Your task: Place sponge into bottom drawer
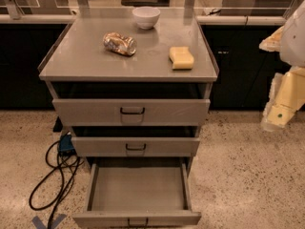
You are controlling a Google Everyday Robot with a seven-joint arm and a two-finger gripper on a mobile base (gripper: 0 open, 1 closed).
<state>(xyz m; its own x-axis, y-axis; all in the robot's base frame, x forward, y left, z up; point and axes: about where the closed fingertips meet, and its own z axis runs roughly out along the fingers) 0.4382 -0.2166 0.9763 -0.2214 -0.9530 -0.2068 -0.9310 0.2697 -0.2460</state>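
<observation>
The pale-yellow sponge (181,57) lies flat on the right side of the grey cabinet top (86,56). The bottom drawer (138,194) is pulled out towards me, a wide flat tray with a black handle (137,222) on its narrow front panel; its inside is bare. My gripper (275,120) hangs at the right edge of the view, off the cabinet's right side, above the top's level and well apart from the sponge. It holds nothing that I can see.
A crushed shiny can (119,43) lies at the middle of the top and a white bowl (146,17) stands at the back. The top drawer (131,111) and the middle drawer (135,147) are pushed in. Black cables (52,175) lie on the floor at the left.
</observation>
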